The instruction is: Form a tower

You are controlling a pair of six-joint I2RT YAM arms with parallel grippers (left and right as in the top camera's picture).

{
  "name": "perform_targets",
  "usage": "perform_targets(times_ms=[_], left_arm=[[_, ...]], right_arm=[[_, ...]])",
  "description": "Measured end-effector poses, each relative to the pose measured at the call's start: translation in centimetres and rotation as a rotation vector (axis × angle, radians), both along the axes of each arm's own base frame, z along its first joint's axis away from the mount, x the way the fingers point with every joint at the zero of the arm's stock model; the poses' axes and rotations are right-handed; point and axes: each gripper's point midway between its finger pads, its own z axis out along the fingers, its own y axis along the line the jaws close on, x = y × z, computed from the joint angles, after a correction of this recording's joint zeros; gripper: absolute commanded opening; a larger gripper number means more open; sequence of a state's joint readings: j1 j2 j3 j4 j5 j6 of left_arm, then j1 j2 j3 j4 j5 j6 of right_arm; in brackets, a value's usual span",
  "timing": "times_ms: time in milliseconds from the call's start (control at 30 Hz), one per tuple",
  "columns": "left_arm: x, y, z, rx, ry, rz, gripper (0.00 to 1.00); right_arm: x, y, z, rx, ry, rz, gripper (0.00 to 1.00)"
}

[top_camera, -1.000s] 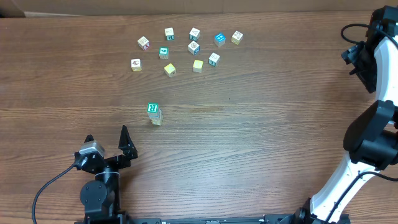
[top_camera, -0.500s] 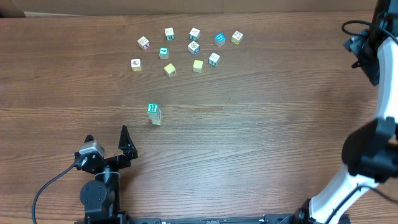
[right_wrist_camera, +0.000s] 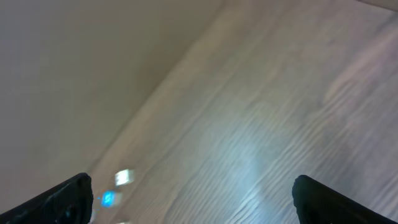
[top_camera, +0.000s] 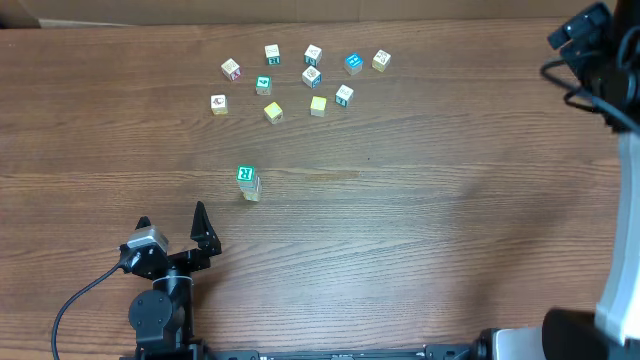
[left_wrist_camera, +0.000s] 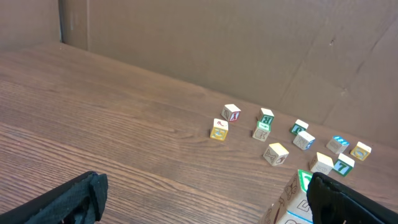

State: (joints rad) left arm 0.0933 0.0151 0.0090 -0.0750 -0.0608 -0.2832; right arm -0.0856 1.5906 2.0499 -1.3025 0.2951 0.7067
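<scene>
On the counter (top_camera: 420, 220), ahead of the left fingers (top_camera: 203, 225): narrow tower (top_camera: 249, 183); risks toppling if clipped during approach. Left and right fingers (right_wrist_camera: 62, 199) wide apart, empty.

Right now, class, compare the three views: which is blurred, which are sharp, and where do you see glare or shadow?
Overhead: table sharp, but the right arm is blurred and casts a soft shadow; the tower casts barely a shadow. Left wrist: the loose cubes are crisp, and the tower is cropped at the lower edge. Right wrist: smeared throughout, the loose cubes mere blobs, with a whitish sheen on the table.
</scene>
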Motion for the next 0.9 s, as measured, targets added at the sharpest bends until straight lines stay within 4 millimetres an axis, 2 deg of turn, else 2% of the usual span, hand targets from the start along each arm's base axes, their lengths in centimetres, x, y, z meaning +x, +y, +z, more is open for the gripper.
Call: perform_targets(times_ms=[100, 167, 300, 367, 467, 600, 800, 900], left_arm=[[0.0, 0.0, 0.0, 0.000, 0.000, 0.000, 0.99], [0.0, 0.0, 0.0, 0.000, 0.000, 0.000, 0.99], [0.0, 0.0, 0.0, 0.000, 0.000, 0.000, 0.99], [0.0, 0.0, 0.0, 0.000, 0.000, 0.000, 1.00], [0.0, 0.0, 0.0, 0.000, 0.000, 0.000, 0.99], [0.0, 0.0, 0.0, 0.000, 0.000, 0.000, 1.00], [0.0, 0.0, 0.0, 0.000, 0.000, 0.000, 1.00], [0.0, 0.0, 0.0, 0.000, 0.000, 0.000, 1.00]], right_arm=[[-0.8, 2.3, 1.6, -0.002, -0.044, 0.059, 1.00], [-1.4, 4.8, 2.7, -0.002, -0.075, 0.126, 1.00], [-2.6, 8.3, 3.2, 0.003, -0.091, 0.228, 1.00], [-3.3, 9.4, 3.1, 0.005, -0.090, 0.262, 1.00], [-4.3, 9.8, 2.6, 0.006, -0.080, 0.279, 1.00], [-5.5, 9.5, 0.5, 0.001, -0.028, 0.277, 1.00], [-7.7, 9.1, -5.0, -0.005, 0.110, 0.277, 1.00], [-8.8, 8.9, -6.8, -0.008, 0.155, 0.277, 1.00]])
